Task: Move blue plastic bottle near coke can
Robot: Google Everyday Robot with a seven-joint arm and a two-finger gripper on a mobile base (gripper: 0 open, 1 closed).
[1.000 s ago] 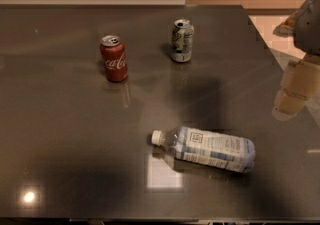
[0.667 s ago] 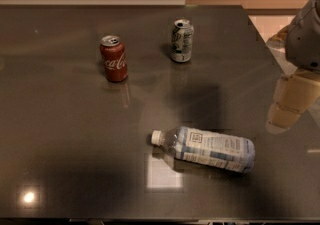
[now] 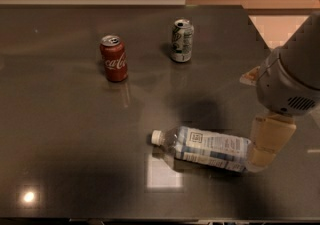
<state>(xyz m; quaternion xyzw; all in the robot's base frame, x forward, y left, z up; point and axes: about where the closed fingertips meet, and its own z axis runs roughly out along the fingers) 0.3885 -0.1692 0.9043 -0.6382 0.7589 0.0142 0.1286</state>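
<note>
The blue plastic bottle (image 3: 207, 148) lies on its side on the dark table, white cap pointing left, in the lower middle. The coke can (image 3: 114, 58) stands upright further back and to the left, well apart from the bottle. My gripper (image 3: 265, 146) hangs from the grey arm at the right and sits just at the bottle's base end, above or against it. Whether it touches the bottle does not show.
A white-and-green patterned can (image 3: 181, 40) stands upright at the back, right of the coke can. The dark table (image 3: 60, 134) ends at the right near the arm, where a pale floor shows. A small tan piece is part of the arm.
The arm and gripper have moved left and down from the table's right edge to the bottle's base end. The bottle and both cans have not moved.
</note>
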